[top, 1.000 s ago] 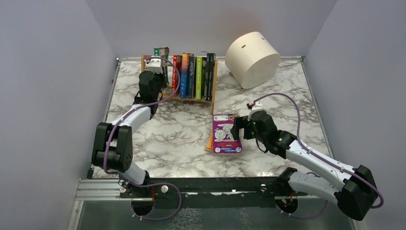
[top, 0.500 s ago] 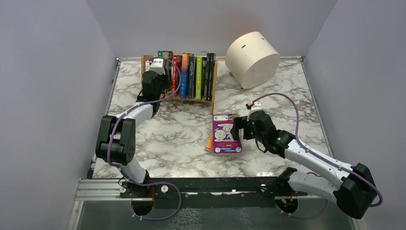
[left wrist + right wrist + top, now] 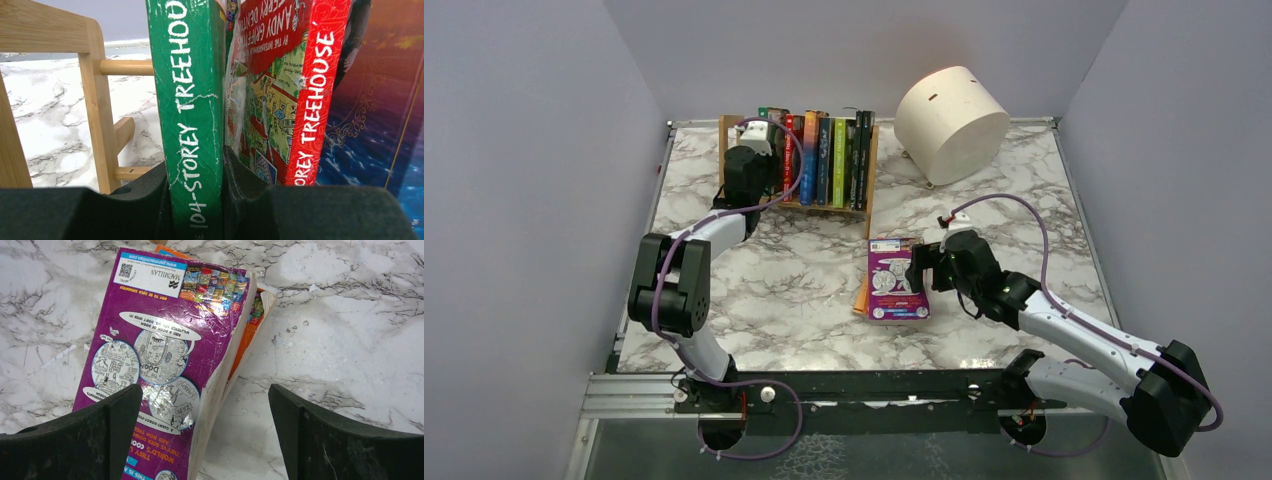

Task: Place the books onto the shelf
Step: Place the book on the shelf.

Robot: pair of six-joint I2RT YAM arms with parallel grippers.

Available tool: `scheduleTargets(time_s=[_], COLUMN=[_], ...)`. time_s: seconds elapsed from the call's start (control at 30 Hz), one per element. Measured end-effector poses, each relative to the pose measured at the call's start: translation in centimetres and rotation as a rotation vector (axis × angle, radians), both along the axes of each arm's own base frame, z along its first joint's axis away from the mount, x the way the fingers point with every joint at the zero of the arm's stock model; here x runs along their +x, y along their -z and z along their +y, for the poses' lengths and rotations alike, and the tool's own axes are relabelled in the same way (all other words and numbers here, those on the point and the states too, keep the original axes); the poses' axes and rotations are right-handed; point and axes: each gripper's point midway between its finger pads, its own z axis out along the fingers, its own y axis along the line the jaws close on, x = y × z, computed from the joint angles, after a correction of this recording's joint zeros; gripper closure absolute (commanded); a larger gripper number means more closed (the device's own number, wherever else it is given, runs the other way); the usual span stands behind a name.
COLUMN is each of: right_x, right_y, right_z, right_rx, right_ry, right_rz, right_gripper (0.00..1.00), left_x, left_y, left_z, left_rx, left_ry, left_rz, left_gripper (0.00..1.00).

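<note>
Left pincer [image 3: 197,197] pinches the creased green book [image 3: 189,100]; right pincer [image 3: 202,412] spread over purple book [image 3: 160,340]

In the left wrist view the green book [image 3: 195,125] has a deep green spine with white lettering and pale cracks. Right of it, the red book [image 3: 312,100] carries white lettering on red, its cover a yellow-green cartoon. At far right a dark blue book [image 3: 380,140] shades up to amber-brown. The shelf [image 3: 95,100] at left is pale wood. In the right wrist view the purple book [image 3: 165,355] shows white speech-bubble drawings, a white label and a multicoloured strip; the orange book [image 3: 243,347] shows an orange edge with a multicoloured patch near its top. The tabletop [image 3: 350,315] is white marble veined grey. The drum [image 3: 951,110] is cream.
</note>
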Motion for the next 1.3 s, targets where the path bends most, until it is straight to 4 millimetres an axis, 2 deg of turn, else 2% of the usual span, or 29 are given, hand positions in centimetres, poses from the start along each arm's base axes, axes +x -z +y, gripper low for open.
scheduleTargets(time_s=[0.23,0.43,0.57,0.77,1.0,1.13,1.3], right_x=[0.0,0.0,0.0,0.0,0.1,0.1,0.1], right_y=[0.1,0.2,0.3,0.3,0.3,0.1,-0.5], right_z=[-0.1,-0.1,-0.1,-0.1,-0.1,-0.1,-0.2], right_rx=[-0.005,-0.008,-0.009,-0.009,-0.010,-0.007,0.006], right_ry=[0.003,0.003,0.004,0.004,0.006,0.006,0.010], right_rz=[0.001,0.005,0.005,0.006,0.005,0.001,-0.016], right_gripper=[0.04,0.04,0.04,0.04,0.04,0.04,0.04], left_x=[0.4,0.7,0.7,1.3,1.3,0.8,-1.2], left_y=[0.2,-0.4,-0.4,-2.0,-2.4,-3.7,-7.5], left_z=[-0.2,-0.4,-0.4,-0.8,-0.8,-0.4,1.3], left_rx=[-0.002,-0.013,-0.020,-0.034,-0.048,-0.056,-0.070], left_ry=[0.008,0.009,0.010,0.021,0.019,0.001,-0.081], left_rz=[0.013,0.012,0.014,-0.026,-0.035,-0.059,-0.136], left_gripper=[1.00,0.76,0.70,0.64,0.58,0.56,0.55])
